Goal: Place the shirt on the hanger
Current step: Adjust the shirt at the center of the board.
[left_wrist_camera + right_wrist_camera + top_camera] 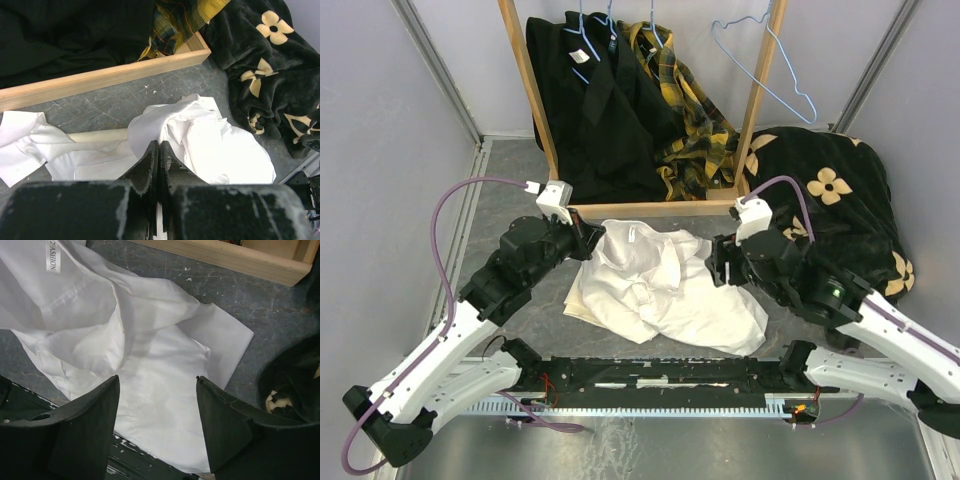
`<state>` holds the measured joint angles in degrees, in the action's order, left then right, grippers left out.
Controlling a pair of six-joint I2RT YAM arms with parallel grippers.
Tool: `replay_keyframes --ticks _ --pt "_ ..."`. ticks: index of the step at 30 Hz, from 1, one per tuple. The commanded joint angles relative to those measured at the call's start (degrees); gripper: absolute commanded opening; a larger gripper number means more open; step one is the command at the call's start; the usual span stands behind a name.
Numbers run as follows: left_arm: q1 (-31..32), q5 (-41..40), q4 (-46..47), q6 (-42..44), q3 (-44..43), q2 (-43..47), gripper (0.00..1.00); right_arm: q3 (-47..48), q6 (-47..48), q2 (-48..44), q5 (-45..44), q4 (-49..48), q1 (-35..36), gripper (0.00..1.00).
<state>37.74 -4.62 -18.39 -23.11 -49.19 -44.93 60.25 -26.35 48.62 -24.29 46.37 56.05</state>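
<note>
Beneath the left gripper [158,146], shirt [215,145] partly hidden.

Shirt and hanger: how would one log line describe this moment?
shirt: crumpled heap | hanger: bare, apart from shirt | left gripper: shut at shirt | right gripper: open over shirt | status: not yet hung

Shirt [660,285] on table [510,180], before rack [650,209]; hanger [770,70] behind.

Wooden frame [650,209] behind shirt [660,285], black blanket [835,210] right
</note>
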Motion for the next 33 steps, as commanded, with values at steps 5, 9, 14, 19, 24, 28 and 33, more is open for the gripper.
replay_keyframes --ticks 5,9,14,19,24,28,33 --pt "0.2 -1.1 1.5 -0.2 0.3 0.9 0.03 -7.8 -10.3 7.0 1.0 -24.5 -0.2 0.69" --pt "0.2 -1.0 1.4 -0.5 0.4 1.1 0.03 -10.3 -9.0 11.9 1.3 -31.8 -0.2 0.68" --pt "0.2 -1.2 1.1 -1.0 0.8 1.4 0.03 -10.9 -8.0 17.4 2.9 -36.2 -0.6 0.64" --pt "0.2 -1.4 1.0 -1.5 1.4 2.3 0.03 -10.7 -7.6 21.2 3.6 -38.0 -1.9 0.62" --pt "0.3 -1.6 0.8 -1.6 1.4 2.6 0.03 -10.6 -7.0 23.6 3.2 -37.7 -3.1 0.60" --pt "0.2 -1.6 0.7 -1.5 1.3 2.7 0.03 -11.1 -6.1 25.0 6.9 -40.3 -4.4 0.55" --pt "0.2 -2.5 0.1 -1.7 1.5 3.1 0.03 -13.2 -3.9 24.5 12.4 -46.4 -4.6 0.30"
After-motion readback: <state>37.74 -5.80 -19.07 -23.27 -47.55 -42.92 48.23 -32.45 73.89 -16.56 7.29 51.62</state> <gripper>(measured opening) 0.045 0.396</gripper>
